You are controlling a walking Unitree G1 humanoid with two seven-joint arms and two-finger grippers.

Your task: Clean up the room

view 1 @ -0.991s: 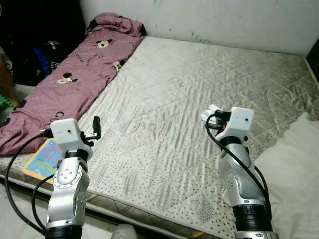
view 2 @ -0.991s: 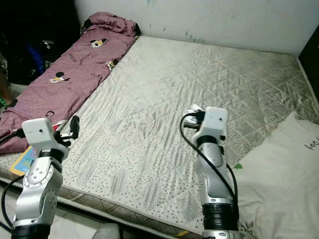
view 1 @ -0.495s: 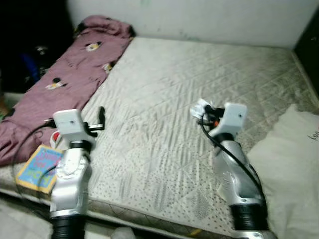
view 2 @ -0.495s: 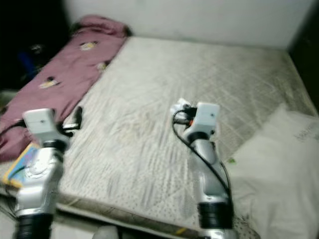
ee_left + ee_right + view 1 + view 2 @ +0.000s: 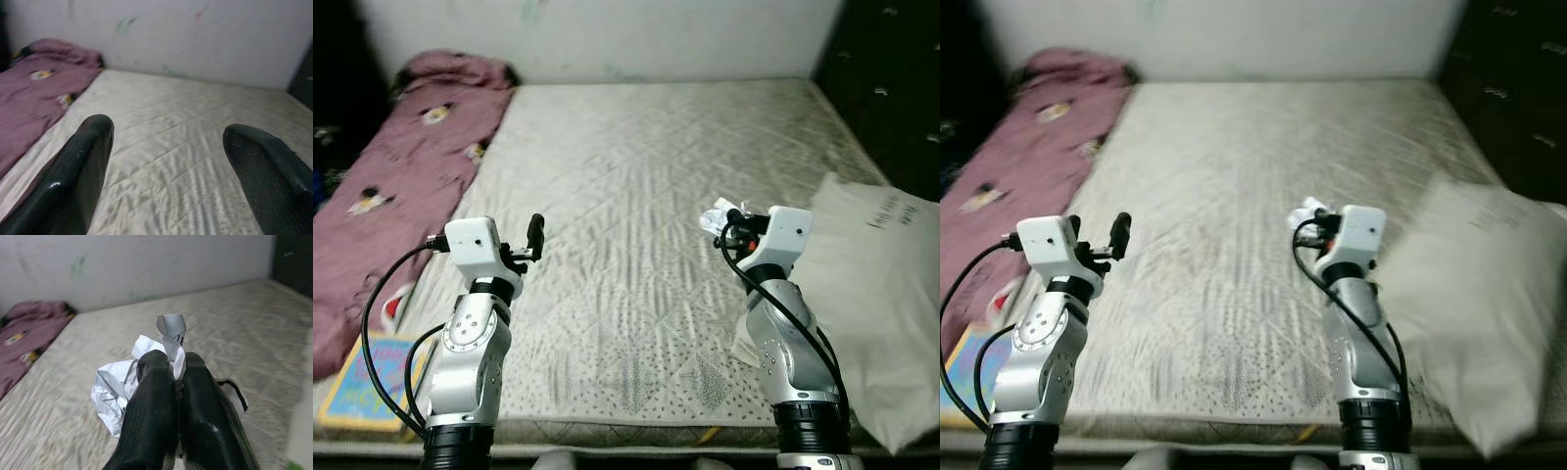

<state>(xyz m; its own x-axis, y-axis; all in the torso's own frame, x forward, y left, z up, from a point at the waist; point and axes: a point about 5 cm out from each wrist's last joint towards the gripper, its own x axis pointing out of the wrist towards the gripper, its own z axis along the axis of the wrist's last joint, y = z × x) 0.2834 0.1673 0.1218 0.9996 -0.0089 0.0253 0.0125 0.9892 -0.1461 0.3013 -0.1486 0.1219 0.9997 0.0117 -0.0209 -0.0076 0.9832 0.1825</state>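
A purple blanket (image 5: 406, 166) is lying along the mattress's (image 5: 636, 196) left edge, well to the left of the left gripper (image 5: 168, 171), with a children's book (image 5: 357, 387) sitting below it near the bed's corner. The left gripper is hovering above the near part of the mattress, its two black fingers (image 5: 78, 181) standing wide apart with nothing between them. The bare quilted mattress is stretching ahead of both grippers toward the white wall (image 5: 607, 34). The right gripper (image 5: 171, 367) is hanging raised over the mattress, its fingers pressed together and clamping a crumpled piece of white paper (image 5: 115, 387), which is bulging out beside and beyond the fingertips. Just to the right of that gripper, a white pillow (image 5: 876, 284) is lying on the mattress's right side.
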